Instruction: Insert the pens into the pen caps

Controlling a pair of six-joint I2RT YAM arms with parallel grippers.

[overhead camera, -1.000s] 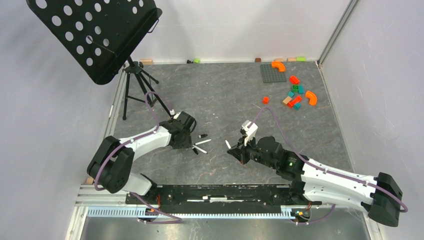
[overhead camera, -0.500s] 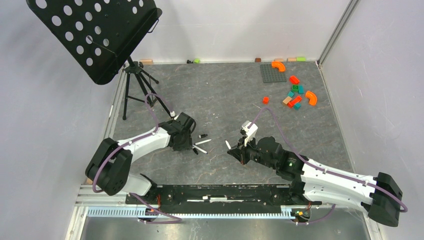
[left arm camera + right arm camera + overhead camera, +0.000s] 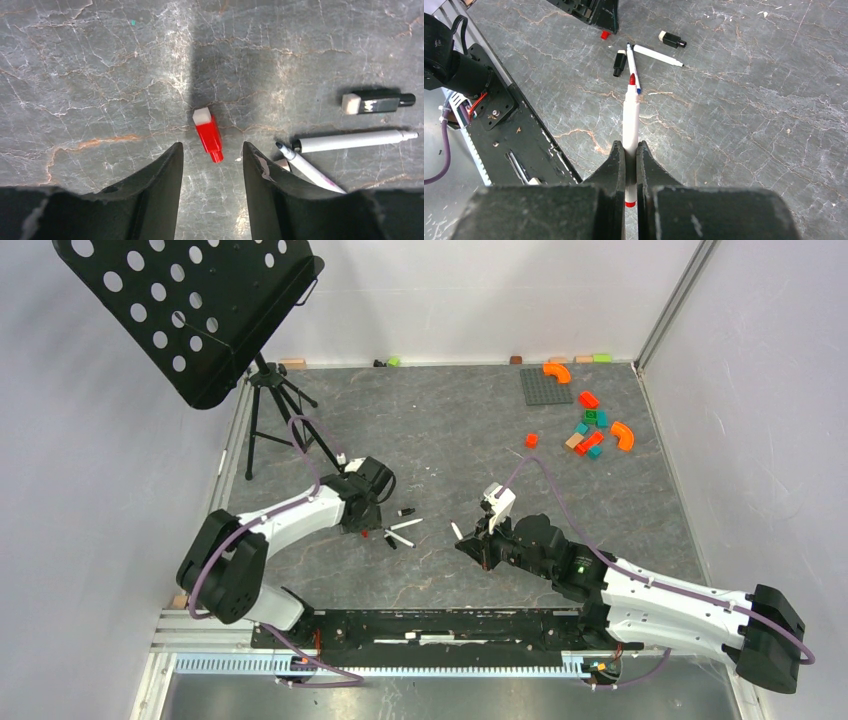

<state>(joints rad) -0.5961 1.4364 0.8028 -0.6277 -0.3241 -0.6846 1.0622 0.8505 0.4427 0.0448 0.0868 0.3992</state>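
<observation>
A red pen cap with a white end lies on the table. Its narrow end sits just between the tips of my open left gripper, touching neither finger. To its right lie a black pen cap, a white pen and a dark-tipped pen that runs under my right finger. My right gripper is shut on a white pen with a red tip, held above the table and pointing at that cluster. In the top view the left gripper and right gripper face each other across the loose pens.
Coloured toy blocks and a grey baseplate lie at the back right. A black music stand on a tripod stands at the back left. A second black cap lies by the pens. The black base rail runs along the near edge.
My left gripper has drawn back a little from the pens, so the red cap now shows at its tips in the top view. The right arm has not moved.
</observation>
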